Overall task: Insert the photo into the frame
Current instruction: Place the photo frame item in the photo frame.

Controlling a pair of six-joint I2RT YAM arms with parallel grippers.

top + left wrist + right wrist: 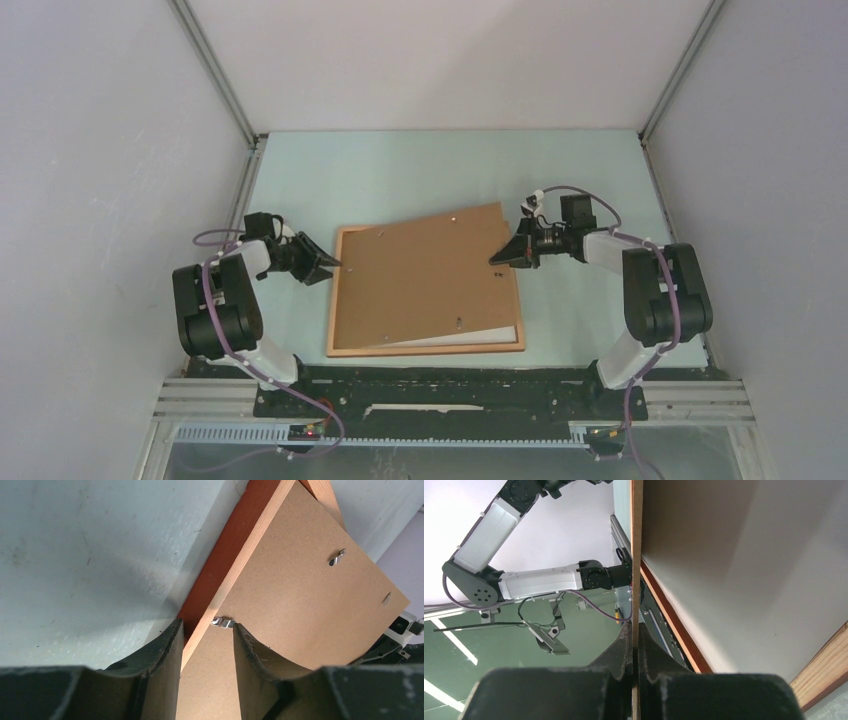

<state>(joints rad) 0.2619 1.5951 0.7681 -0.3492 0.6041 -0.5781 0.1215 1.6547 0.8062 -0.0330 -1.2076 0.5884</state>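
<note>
right claw [495, 260] pinches the right edge of the backing board [420, 270], holding it raised. left claw [332, 271] stands part shut over the left rim of the frame [420, 349]. the photo [480, 335] lies white back up in the frame, beneath the right claw. judged thin, limp and easily creased: grip an edge only.

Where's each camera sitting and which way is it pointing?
Top external: above the arm bases, looking down on the orange-rimmed wooden picture frame; both arms show.
Left wrist: looks past the left gripper at the frame's rim.
Right wrist: looks along the right gripper, shut on the flat brown backing board.
Shared: all see that board.
</note>
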